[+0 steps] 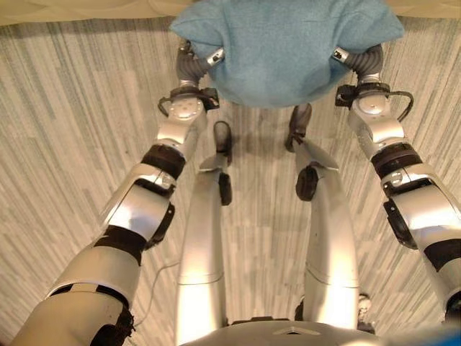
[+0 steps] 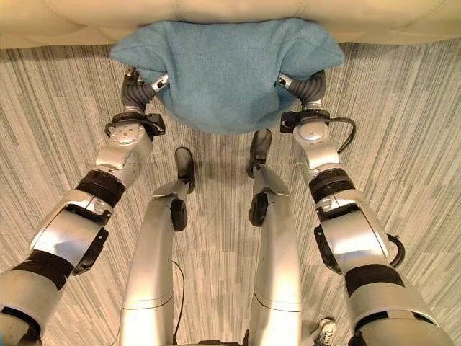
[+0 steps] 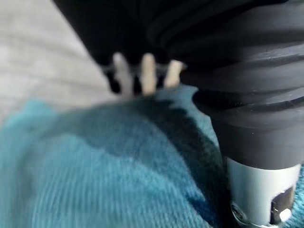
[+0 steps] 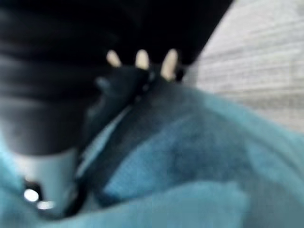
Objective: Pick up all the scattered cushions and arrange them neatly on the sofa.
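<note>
1. The left hand (image 3: 142,76) is pressed against one side of the blue cushion (image 2: 227,72). In the left wrist view its fingers reach past the fabric edge, but whether they curl into the cloth or lie flat I cannot tell.
2. The right hand (image 4: 142,61) mirrors it on the opposite side. Its fingertips show beyond the cushion, and its grasp is equally unclear.
3. The cushion hangs between the two hands at 12 o'clock in the head views, above the grey striped floor (image 2: 403,144), its far edge meeting the front of the cream sofa (image 2: 86,21).
4. Risk: the hold looks like a two-sided squeeze, so if either arm eases outward the soft cushion could sag and slip to the floor.
5. Risk: the cushion sits level with the sofa's front edge. Pushing forward without lifting would probably jam it against the sofa face and not land it on the seat.
6. Risk: uneven pressure could twist the cushion, so it would land crooked.
7. Pose: both arms reach forward, roughly symmetrical, the left from 7 o'clock and the right from 5 o'clock, with the wrists bent inward toward the cushion's flanks.
</note>
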Motion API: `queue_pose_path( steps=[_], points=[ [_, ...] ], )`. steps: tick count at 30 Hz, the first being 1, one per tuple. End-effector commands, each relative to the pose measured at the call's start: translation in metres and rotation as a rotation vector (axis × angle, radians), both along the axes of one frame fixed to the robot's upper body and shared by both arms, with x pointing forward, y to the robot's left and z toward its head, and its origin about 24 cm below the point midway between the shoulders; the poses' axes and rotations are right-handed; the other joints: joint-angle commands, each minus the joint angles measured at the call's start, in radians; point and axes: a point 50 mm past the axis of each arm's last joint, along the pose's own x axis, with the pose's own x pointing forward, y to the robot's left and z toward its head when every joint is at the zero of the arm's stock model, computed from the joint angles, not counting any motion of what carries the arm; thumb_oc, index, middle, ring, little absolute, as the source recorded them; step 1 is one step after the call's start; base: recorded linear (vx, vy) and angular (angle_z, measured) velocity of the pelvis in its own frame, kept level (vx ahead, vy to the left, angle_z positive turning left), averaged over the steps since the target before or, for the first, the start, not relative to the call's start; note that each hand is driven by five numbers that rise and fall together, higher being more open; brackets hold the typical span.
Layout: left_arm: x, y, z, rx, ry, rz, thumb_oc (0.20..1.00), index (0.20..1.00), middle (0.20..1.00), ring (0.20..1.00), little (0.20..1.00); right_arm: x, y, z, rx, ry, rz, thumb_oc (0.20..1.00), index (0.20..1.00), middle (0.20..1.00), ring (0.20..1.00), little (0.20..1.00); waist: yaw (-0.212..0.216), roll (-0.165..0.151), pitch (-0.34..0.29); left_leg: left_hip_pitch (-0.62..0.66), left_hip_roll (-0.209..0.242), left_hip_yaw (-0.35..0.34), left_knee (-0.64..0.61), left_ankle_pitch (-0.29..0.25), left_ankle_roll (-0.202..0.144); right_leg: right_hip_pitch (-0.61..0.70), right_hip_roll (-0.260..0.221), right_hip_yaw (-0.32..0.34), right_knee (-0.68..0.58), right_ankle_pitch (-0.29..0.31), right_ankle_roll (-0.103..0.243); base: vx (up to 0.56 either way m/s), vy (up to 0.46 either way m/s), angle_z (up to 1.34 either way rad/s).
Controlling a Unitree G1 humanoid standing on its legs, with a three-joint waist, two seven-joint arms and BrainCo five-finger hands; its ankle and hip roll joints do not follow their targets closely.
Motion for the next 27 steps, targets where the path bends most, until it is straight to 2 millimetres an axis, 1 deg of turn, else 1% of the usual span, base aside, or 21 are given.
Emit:
queue_pose_path(
  steps=[1,2,3,4,6,7,9,10,11,12,13,14,15,17,20,21,23,24,27],
  points=[
    [-0.005,-0.021,-0.028,0.03,0.037,-0.048,1.0,1.0,1.0,1.0,1.0,-0.006,0.072,-0.017,-0.025,-0.001,0.228,1.0,1.0,1.0,1.0,1.0,-0.009,0.036,-0.095,-0.006,-0.039,-0.052,-0.078,0.08,0.007,0.06,0.013,0.031,0.052,-0.106,0.104,0.0,0.0,0.0],
    [-0.005,-0.023,-0.026,0.019,0.027,-0.052,0.934,0.934,0.934,0.934,0.934,-0.007,0.077,-0.018,-0.01,-0.002,0.245,0.435,0.435,0.435,0.435,0.435,-0.009,0.037,-0.097,-0.006,-0.041,-0.052,-0.078,0.081,0.007,0.06,0.015,0.029,0.055,-0.107,0.103,0.0,0.0,0.0],
    [-0.006,-0.026,-0.027,-0.019,0.024,-0.059,0.476,0.476,0.476,0.476,0.476,-0.009,0.085,-0.018,0.033,-0.007,0.276,0.2,0.2,0.2,0.2,0.2,-0.009,0.036,-0.104,-0.005,-0.042,-0.054,-0.074,0.081,0.007,0.06,0.019,0.028,0.057,-0.105,0.101,0.0,0.0,0.0],
    [-0.006,-0.025,-0.027,-0.019,0.025,-0.059,0.203,0.203,0.203,0.203,0.203,-0.009,0.086,-0.019,0.034,-0.006,0.276,0.2,0.2,0.2,0.2,0.2,-0.009,0.036,-0.105,-0.005,-0.042,-0.054,-0.074,0.081,0.007,0.06,0.019,0.029,0.057,-0.105,0.101,0.0,0.0,0.0],
    [-0.009,-0.027,-0.031,-0.079,0.023,-0.071,0.2,0.2,0.2,0.2,0.2,-0.012,0.088,-0.021,0.057,-0.012,0.3,0.2,0.2,0.2,0.2,0.2,-0.009,0.035,-0.125,-0.003,-0.043,-0.052,-0.078,0.085,0.005,0.061,0.024,0.025,0.054,-0.101,0.098,0.0,0.0,0.0],
    [-0.009,-0.027,-0.032,-0.08,0.024,-0.071,0.2,0.2,0.2,0.2,0.2,-0.012,0.088,-0.022,0.057,-0.011,0.3,0.2,0.2,0.2,0.2,0.2,-0.009,0.035,-0.127,-0.003,-0.043,-0.052,-0.079,0.085,0.005,0.061,0.024,0.025,0.054,-0.101,0.098,0.0,0.0,0.0],
    [-0.014,-0.025,-0.041,-0.085,0.022,-0.082,0.2,0.2,0.2,0.2,0.2,-0.014,0.077,-0.026,0.066,-0.025,0.289,0.2,0.2,0.2,0.2,0.2,-0.012,0.032,-0.165,0.014,-0.04,-0.051,-0.114,0.091,0.003,0.071,0.026,0.022,0.035,-0.096,0.098,0.0,0.0,0.0],
    [-0.016,-0.024,-0.045,-0.092,0.023,-0.085,0.2,0.2,0.2,0.2,0.2,-0.016,0.073,-0.029,0.074,-0.026,0.284,0.2,0.2,0.2,0.2,0.2,-0.012,0.033,-0.173,0.03,-0.039,-0.052,-0.131,0.093,0.003,0.089,0.026,0.018,0.023,-0.095,0.098,-0.04,-0.004,0.02],
    [-0.019,-0.024,-0.052,-0.097,0.032,-0.088,0.2,0.2,0.2,0.2,0.2,-0.017,0.068,-0.034,0.084,-0.024,0.275,0.2,0.2,0.2,0.2,0.2,-0.011,0.036,-0.179,0.054,-0.036,-0.054,-0.153,0.097,0.002,0.112,0.025,0.012,0.005,-0.094,0.099,-0.04,-0.005,0.02],
    [-0.019,-0.024,-0.053,-0.097,0.035,-0.088,0.2,0.2,0.2,0.2,0.2,-0.018,0.068,-0.035,0.084,-0.022,0.274,0.2,0.2,0.2,0.2,0.2,-0.011,0.036,-0.179,0.06,-0.037,-0.055,-0.157,0.099,0.001,0.118,0.025,0.011,0.001,-0.093,0.099,-0.04,-0.018,0.02],
    [-0.022,-0.022,-0.059,-0.103,0.04,-0.09,0.2,0.2,0.2,0.2,0.2,-0.02,0.063,-0.037,0.092,-0.03,0.273,0.2,0.2,0.2,0.2,0.2,-0.011,0.037,-0.185,0.088,-0.033,-0.056,-0.185,0.103,0.0,0.145,0.025,0.007,-0.015,-0.092,0.102,-0.07,-0.022,0.01],
    [-0.028,-0.021,-0.07,-0.085,0.052,-0.091,0.2,0.2,0.2,0.2,0.2,-0.026,0.055,-0.048,0.09,-0.027,0.269,0.2,0.2,0.2,0.2,0.2,-0.01,0.037,-0.19,0.161,-0.026,-0.059,-0.244,0.112,-0.003,0.218,0.022,-0.006,-0.059,-0.089,0.104,-0.07,-0.022,0.01],
    [-0.028,-0.021,-0.071,-0.084,0.053,-0.092,0.2,0.2,0.2,0.2,0.2,-0.026,0.055,-0.049,0.09,-0.025,0.268,0.2,0.2,0.2,0.2,0.2,-0.01,0.037,-0.187,0.169,-0.026,-0.059,-0.249,0.113,-0.003,0.226,0.022,-0.007,-0.063,-0.088,0.104,-0.07,-0.014,0.03],
    [-0.035,-0.018,-0.085,-0.04,0.07,-0.096,0.2,0.2,0.2,0.2,0.2,-0.033,0.044,-0.068,0.097,0.005,0.255,0.2,0.2,0.2,0.2,0.2,-0.009,0.037,-0.186,0.254,-0.022,-0.062,-0.312,0.125,-0.009,0.314,0.019,-0.02,-0.118,-0.081,0.107,-0.04,-0.018,0.07],
    [-0.045,-0.012,-0.112,-0.039,0.138,-0.088,0.2,0.2,0.2,0.2,0.2,-0.042,0.029,-0.089,0.094,0.04,0.218,0.2,0.2,0.2,0.2,0.2,-0.004,0.033,-0.18,0.388,-0.015,-0.072,-0.401,0.141,-0.018,0.447,0.02,-0.034,-0.199,-0.072,0.112,-0.06,-0.019,0.07],
    [-0.054,-0.012,-0.124,-0.047,0.156,-0.105,0.2,0.2,0.2,0.2,0.2,-0.051,0.017,-0.108,0.119,0.077,0.19,0.2,0.2,0.2,0.2,0.2,0.001,0.032,-0.174,0.487,-0.013,-0.082,-0.459,0.153,-0.022,0.547,0.015,-0.048,-0.256,-0.068,0.115,-0.06,-0.032,0.03],
    [-0.064,-0.01,-0.141,-0.068,0.196,-0.106,0.2,0.2,0.2,0.2,0.2,-0.063,0.007,-0.126,0.146,0.113,0.167,0.2,0.2,0.2,0.2,0.2,0.005,0.029,-0.169,0.588,-0.018,-0.085,-0.517,0.168,-0.029,0.641,0.013,-0.059,-0.305,-0.068,0.117,-0.02,-0.017,0.07],
    [-0.064,-0.01,-0.141,-0.068,0.197,-0.107,0.2,0.2,0.2,0.2,0.2,-0.063,0.007,-0.127,0.147,0.114,0.167,0.2,0.2,0.2,0.2,0.2,0.005,0.029,-0.165,0.597,-0.017,-0.086,-0.521,0.17,-0.029,0.649,0.013,-0.06,-0.309,-0.066,0.116,0.01,-0.017,0.11],
    [-0.08,-0.004,-0.162,-0.069,0.241,-0.108,0.2,0.2,0.2,0.2,0.2,-0.082,-0.007,-0.157,0.165,0.187,0.124,0.2,0.2,0.2,0.2,0.2,0.007,0.024,-0.168,0.762,-0.019,-0.093,-0.6,0.191,-0.035,0.816,0.017,-0.082,-0.393,-0.058,0.118,0.02,0.007,0.05]
  ],
)
